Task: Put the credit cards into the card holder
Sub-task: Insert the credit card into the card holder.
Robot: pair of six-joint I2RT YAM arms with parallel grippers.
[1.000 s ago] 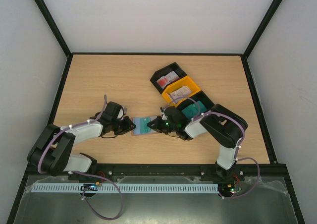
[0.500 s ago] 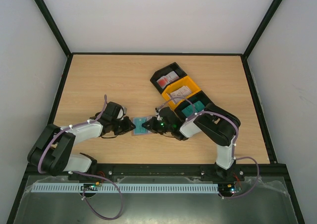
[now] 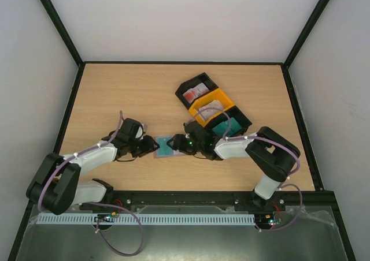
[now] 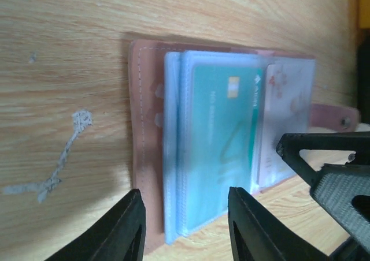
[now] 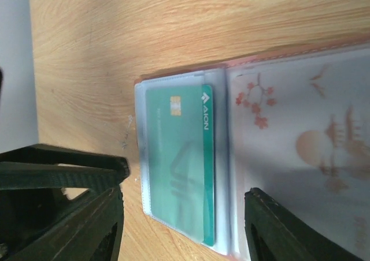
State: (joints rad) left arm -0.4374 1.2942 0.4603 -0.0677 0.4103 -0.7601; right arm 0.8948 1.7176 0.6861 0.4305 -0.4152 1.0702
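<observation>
The card holder [image 3: 164, 146] lies open on the table between both grippers, brown edge [image 4: 139, 128] outward. A teal credit card [image 4: 222, 140] [image 5: 179, 163] sits inside a clear sleeve of the holder. Beside it, a white card with red marks [image 5: 300, 145] [image 4: 286, 122] lies in the other sleeve. My left gripper [image 4: 188, 232] [image 3: 151, 147] hovers open over the holder's left edge, touching nothing. My right gripper [image 5: 185, 232] [image 3: 177, 145] stands open over the teal card, with nothing between its fingers. More credit cards rest in the trays: white-red [image 3: 195, 91], pale [image 3: 211, 106], teal [image 3: 224, 127].
Three joined trays run diagonally behind the right arm: black [image 3: 186, 86], yellow [image 3: 198, 112], black [image 3: 244, 120]. The two grippers face each other only a few centimetres apart. A black frame [image 3: 182, 62] borders the wooden table.
My right gripper has opened and let go of the teal card, which now lies in the holder's sleeve. My left gripper's jaws have spread wider. The right arm's elbow has swung right.
</observation>
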